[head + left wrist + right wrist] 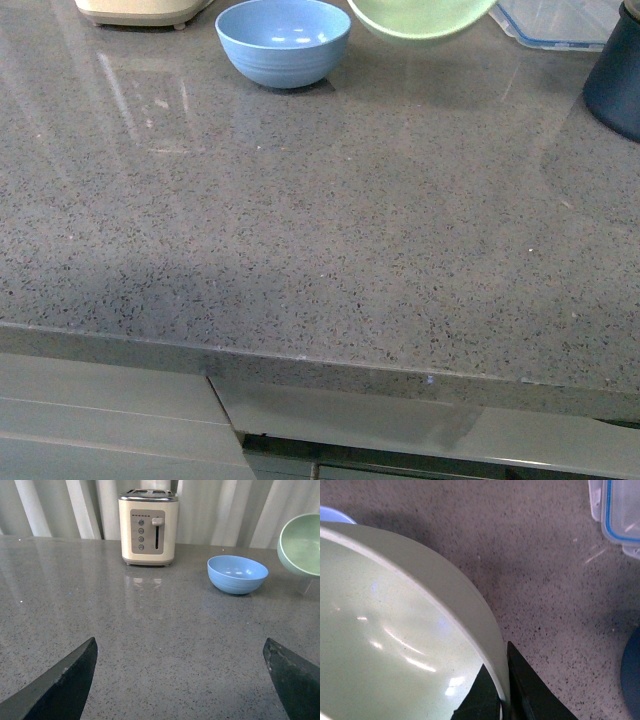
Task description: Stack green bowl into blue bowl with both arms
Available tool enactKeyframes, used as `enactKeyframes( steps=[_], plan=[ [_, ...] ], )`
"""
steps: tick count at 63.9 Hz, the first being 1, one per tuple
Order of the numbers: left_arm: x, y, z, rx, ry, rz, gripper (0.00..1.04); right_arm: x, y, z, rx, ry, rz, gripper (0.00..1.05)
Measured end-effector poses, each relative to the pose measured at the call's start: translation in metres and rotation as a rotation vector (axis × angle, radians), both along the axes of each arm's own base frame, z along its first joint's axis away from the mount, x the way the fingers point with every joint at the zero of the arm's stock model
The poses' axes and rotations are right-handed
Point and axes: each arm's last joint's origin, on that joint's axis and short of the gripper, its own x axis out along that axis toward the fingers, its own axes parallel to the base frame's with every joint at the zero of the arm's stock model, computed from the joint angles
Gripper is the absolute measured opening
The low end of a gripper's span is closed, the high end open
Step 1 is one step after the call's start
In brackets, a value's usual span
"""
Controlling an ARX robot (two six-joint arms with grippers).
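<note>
While the right tool (pixel 499 672) pinches the rim of the green bowl (pixel 395 630), with one dark finger (pixel 481 697) inside the wall and the other outside it, the bowl hangs tilted above the grey speckled table (pixel 320 230) and casts a soft shadow on it. In the front view the green bowl (pixel 420 18) sits at the far edge of the picture, partly cut off, just to the right of the blue bowl (pixel 283 45) and not touching it. The blue bowl stands upright on the table, empty, its mouth facing up. The left tool (pixel 180 645) is spread wide and holds nothing, low over bare table well short of both bowls; from its wrist camera the blue bowl (pixel 237 574) lies ahead and the green bowl (pixel 302 545) is raised beside it, its mouth tipped toward the camera. A cream toaster (pixel 148 527) stands at the back, left of the blue bowl. Right of the green bowl lie a clear box with a blue-edged lid (pixel 555 22) and a dark navy pot (pixel 615 75)
</note>
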Motion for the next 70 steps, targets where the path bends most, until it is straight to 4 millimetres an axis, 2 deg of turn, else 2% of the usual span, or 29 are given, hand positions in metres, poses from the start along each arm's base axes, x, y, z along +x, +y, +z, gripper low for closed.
enactKeyframes(
  steps=[12, 26, 40, 47, 70],
  plan=[
    [0.000, 0.000, 0.000, 0.000, 0.000, 0.000, 0.98, 0.013, 0.016, 0.022, 0.008, -0.030, 0.029, 0.01],
    [0.000, 0.000, 0.000, 0.000, 0.000, 0.000, 0.98, 0.016, 0.045, 0.028, 0.011, -0.044, 0.086, 0.01],
    [0.000, 0.000, 0.000, 0.000, 0.000, 0.000, 0.98, 0.018, 0.079, 0.019, 0.008, -0.033, 0.148, 0.01],
    [0.000, 0.000, 0.000, 0.000, 0.000, 0.000, 0.98, 0.020, 0.089, 0.013, 0.007, -0.021, 0.168, 0.01],
    [0.000, 0.000, 0.000, 0.000, 0.000, 0.000, 0.98, 0.033, 0.104, 0.000, 0.008, -0.013, 0.190, 0.01]
  ],
)
